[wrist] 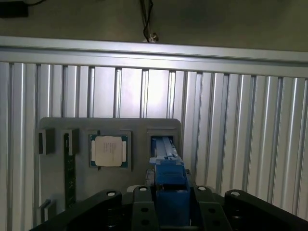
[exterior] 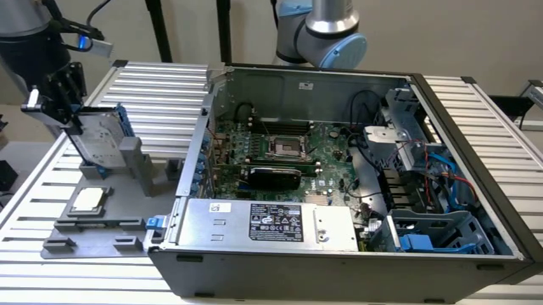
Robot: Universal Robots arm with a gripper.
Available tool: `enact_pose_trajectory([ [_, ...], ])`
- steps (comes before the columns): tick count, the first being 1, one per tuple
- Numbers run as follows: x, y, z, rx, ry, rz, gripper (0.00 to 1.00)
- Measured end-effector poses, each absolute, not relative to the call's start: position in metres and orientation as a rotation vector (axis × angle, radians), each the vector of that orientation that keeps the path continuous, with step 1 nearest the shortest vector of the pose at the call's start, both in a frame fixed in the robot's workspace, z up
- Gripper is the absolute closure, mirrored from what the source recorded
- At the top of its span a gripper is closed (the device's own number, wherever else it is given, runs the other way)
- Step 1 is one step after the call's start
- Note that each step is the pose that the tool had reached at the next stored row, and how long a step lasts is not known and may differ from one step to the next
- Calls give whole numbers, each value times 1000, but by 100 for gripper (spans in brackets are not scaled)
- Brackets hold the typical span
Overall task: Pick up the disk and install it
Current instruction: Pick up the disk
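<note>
I have the gripper clamped on the disk, upright by its grey holder. It is not yet installed in the computer case.

Disk: silver-grey metal; its plastic rails were blue.
Fingers: were matt black.
Holder tray: was plain mid-grey.
Chip: silver square set on a green border.
Memory strip: was dark green.
Bench: pale silver aluminium, ribbed in parallel lines.
Computer case: dark grey shell, lighter grey inside.
Motherboard: was green with black sockets.
Power supply: silver; its label was black with white print.
Drive cage: was grey.
Cables: were blue.
Arm: silver with light blue caps.
</note>
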State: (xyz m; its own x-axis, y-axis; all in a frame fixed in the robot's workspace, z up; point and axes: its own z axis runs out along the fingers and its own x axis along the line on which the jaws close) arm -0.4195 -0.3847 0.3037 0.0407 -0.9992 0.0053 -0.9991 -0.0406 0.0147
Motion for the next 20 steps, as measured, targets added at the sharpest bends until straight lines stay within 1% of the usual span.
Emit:
enact_pose_trajectory([
  [20,-399,-385,394,2256,-2167,-11,67],
])
